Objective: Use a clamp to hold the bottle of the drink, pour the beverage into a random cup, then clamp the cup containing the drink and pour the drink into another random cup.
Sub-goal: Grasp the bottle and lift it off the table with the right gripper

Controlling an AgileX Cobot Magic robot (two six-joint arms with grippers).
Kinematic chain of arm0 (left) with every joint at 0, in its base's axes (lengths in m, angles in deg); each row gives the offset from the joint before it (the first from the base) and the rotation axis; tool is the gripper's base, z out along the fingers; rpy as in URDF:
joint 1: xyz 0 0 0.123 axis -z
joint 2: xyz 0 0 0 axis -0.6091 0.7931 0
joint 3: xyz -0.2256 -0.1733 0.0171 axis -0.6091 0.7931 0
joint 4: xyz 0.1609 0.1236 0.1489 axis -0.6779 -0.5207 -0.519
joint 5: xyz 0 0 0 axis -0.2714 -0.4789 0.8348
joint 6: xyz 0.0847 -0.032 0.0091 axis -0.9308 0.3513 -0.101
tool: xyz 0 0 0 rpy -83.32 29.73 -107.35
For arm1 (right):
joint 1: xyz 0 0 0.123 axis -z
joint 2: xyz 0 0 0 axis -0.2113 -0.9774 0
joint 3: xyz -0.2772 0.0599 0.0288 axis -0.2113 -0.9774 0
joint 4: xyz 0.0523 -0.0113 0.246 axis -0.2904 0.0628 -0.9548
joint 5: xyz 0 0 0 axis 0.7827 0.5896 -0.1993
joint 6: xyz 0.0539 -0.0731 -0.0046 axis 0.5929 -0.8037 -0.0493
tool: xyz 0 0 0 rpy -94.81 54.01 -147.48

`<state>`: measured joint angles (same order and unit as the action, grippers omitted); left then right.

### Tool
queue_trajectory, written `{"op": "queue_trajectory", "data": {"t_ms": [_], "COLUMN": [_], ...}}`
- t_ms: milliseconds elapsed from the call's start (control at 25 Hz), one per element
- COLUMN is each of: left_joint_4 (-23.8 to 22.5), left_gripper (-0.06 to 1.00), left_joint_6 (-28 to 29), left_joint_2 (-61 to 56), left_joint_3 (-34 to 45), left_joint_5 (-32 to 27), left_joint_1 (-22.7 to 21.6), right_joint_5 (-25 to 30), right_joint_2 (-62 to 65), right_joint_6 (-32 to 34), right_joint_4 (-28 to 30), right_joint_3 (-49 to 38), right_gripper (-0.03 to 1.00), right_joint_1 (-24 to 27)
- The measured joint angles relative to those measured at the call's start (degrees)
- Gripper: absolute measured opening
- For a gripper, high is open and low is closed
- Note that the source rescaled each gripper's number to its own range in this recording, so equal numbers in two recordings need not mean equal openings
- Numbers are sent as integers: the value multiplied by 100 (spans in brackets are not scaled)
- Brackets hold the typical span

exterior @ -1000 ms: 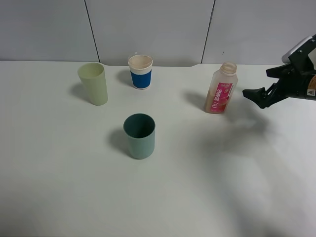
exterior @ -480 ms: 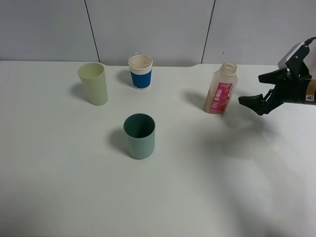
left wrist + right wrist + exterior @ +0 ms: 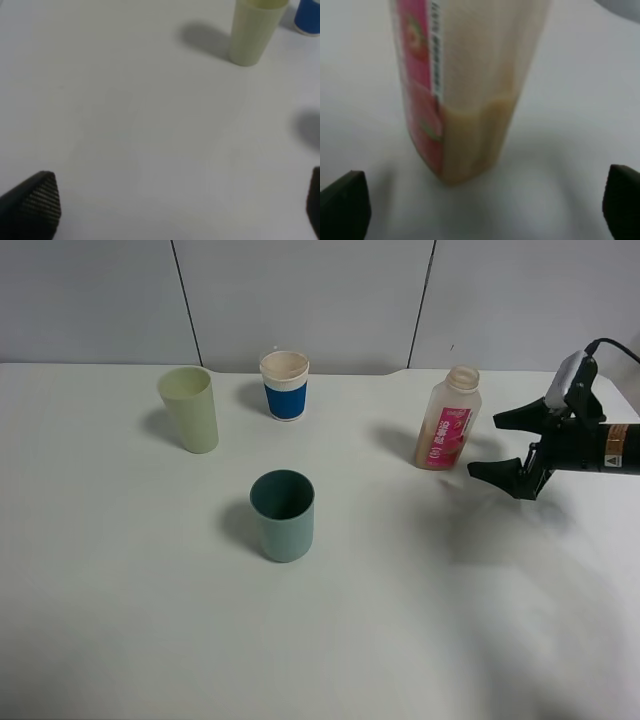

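Bottle [image 3: 448, 420]: upright, right of centre, upper half of the exterior view.
Risk: mouth uncapped, little drink inside; a jaw tip striking the side before closure would likely tip it and spill.
Appearance: clear plastic, pink label, beige drink low in the body.
Right gripper [image 3: 487, 445]: jaws wide, empty, just beside the Bottle.
Left gripper [image 3: 177, 205]: wide, empty.
Teal cup [image 3: 282, 515]: centre, well apart.

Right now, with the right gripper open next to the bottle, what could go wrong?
The bottle is uncapped and only its lower part holds drink. A finger of the right gripper bumping it off-centre could probably tip it and spill the drink. Even the blue cup stands well to its left, so carrying the open bottle across may slosh.
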<state>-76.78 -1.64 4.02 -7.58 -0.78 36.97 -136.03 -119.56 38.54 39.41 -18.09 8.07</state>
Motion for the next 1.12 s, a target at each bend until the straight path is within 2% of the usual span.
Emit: {"op": "queue_trajectory", "data": {"t_ms": [120,160,200,360,680,920,1120], "left_joint_4": [0,0,0,0,0,0,0], "left_gripper": [100,100,100,100,100,100,100], "left_joint_6": [0,0,0,0,0,0,0], "left_joint_2": [0,0,0,0,0,0,0], "left_joint_3": [0,0,0,0,0,0,0], "left_joint_5": [0,0,0,0,0,0,0], "left_joint_1": [0,0,0,0,0,0,0], "right_joint_5": [-92,-283,-276,-264,-213,-256,-722], "right_joint_2": [-21,-73,-76,-76,-341,-710,-716], "right_joint_6": [-54,-427,-494,-554,-40,52,99], "right_joint_4": [93,246,261,280,587,876,886], "right_joint_3": [0,35,89,267,826,996,1030], "right_gripper": [94,84,84,83,83,83,83], "right_joint_1": [0,20,44,101,126,126,126]}}
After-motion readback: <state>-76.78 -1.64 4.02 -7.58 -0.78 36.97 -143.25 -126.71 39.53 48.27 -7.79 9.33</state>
